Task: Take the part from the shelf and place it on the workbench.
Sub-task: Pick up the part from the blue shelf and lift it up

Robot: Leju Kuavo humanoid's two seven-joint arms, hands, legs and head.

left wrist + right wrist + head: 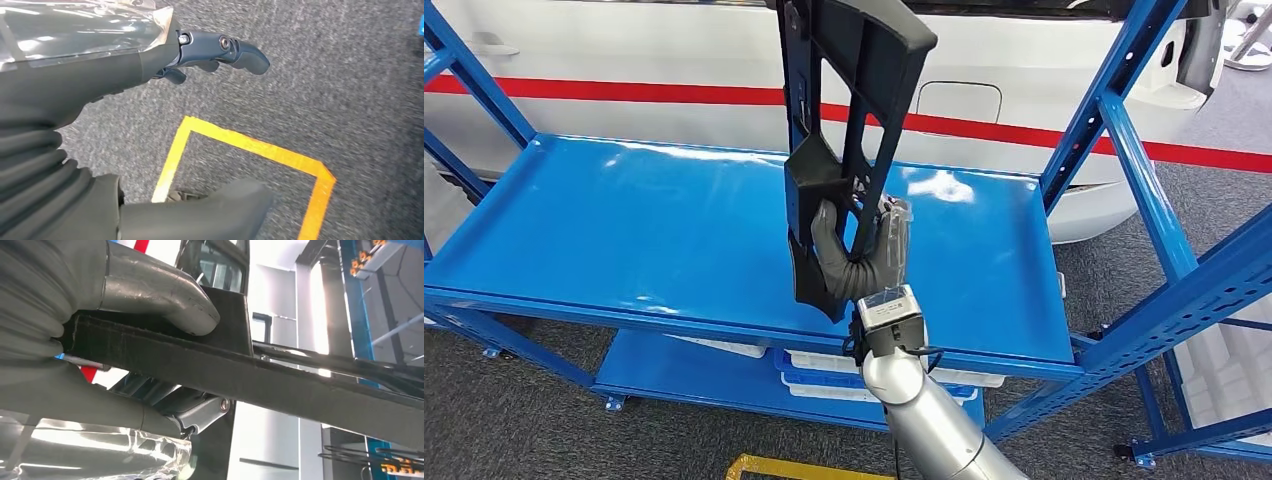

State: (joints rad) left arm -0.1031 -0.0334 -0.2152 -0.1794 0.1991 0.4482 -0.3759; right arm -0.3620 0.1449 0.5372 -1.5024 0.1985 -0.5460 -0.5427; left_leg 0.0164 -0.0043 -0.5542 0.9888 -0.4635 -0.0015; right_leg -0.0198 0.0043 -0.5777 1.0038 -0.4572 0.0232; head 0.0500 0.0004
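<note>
Part lifted clear of the shelf, held upright in the right hand.

The right hand (864,255) grips the black part (844,130) low on one of its bars, thumb (160,295) pressed on one face and fingers wrapped behind, likely so the long piece stands tall and clears the blue shelf (624,230). The part rises toward twelve o'clock from the hand, above the shelf's middle-right. The left hand (150,65) hangs over grey carpet with yellow tape (250,145), fingers apart, holding nothing.

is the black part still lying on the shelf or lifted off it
Lifted off. The right hand grips the black part, holding it upright above the blue shelf.
</note>
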